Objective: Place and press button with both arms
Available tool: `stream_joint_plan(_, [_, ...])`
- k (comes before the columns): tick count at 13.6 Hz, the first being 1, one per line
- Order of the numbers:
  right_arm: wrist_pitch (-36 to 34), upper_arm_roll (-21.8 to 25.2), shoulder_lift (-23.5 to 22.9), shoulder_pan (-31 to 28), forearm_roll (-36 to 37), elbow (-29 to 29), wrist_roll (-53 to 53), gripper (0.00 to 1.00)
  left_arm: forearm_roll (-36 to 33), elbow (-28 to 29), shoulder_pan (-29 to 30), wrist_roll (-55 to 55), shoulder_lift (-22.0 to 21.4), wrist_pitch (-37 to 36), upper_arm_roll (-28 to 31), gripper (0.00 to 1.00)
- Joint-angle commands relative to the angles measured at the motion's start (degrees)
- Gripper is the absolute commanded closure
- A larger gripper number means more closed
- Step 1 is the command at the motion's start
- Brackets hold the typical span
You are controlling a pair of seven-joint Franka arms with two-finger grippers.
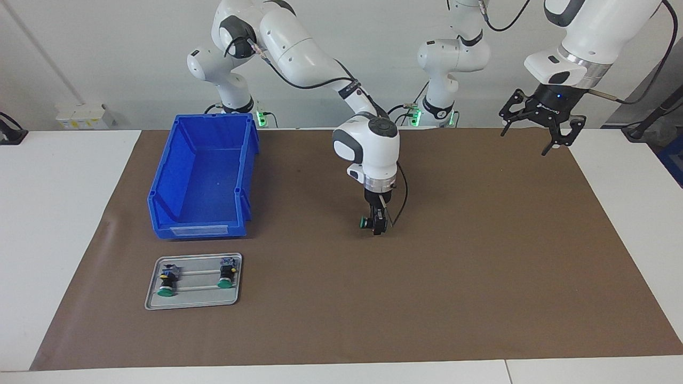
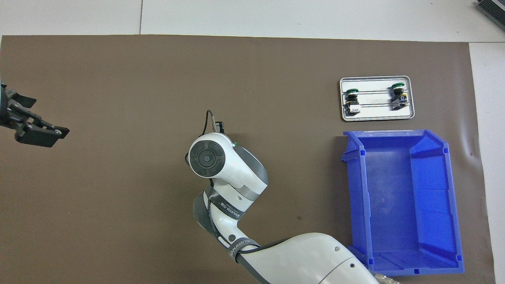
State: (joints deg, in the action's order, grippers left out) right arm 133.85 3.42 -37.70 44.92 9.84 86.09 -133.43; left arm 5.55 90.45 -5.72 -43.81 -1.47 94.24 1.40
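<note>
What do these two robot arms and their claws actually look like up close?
Both arms are glossy white, built of rounded segments with dark grey round caps at the joints. Thin black cables run along them. The right arm has a black band with white lettering. Each ends in a black claw: the left gripper is an angular linkage, the right gripper looks narrow.

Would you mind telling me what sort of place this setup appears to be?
Probably a robotics lab workbench: two white arms mounted at a table, a brown mat, a blue bin and a metal tray of push buttons.
</note>
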Motion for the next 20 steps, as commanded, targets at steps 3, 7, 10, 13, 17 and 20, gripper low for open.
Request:
stream_joint_plan(3, [-4.19,-0.17,11.22,-4.91,1.59,3.11,15.18,0.00,0.69,0.96,-2.98,-12.86,2.26,3.75,0.09,0.00])
stream_joint_plan(7, [-12.11,-0.17,18.71,-10.89,0.18,3.30,36.52,0.00,0.51,0.87,-6.92,-22.44,6.56,3.84,0.09,0.00])
stream_joint_plan(10, [-15.54,-0.08,21.79,-16.77,-2.54,3.38,54.18,0.00,0.69,1.04,-12.29,-22.46,11.39,9.44,0.09,0.00])
stream_joint_plan(13, [-20.37,-0.08,26.09,-23.63,-6.14,3.30,73.25,0.00,0.60,4.38,-18.09,-18.96,13.78,15.95,0.36,0.00])
stream_joint_plan(17, [-26.87,-0.08,30.66,-30.84,-6.50,2.86,93.65,0.00,-2.04,4.21,-25.30,-14.22,20.62,22.72,0.53,0.00])
stream_joint_plan(20, [-33.37,0.27,33.65,-35.24,-8.78,1.81,105.80,0.00,-3.09,4.30,-28.73,-9.12,26.77,27.37,0.62,0.00])
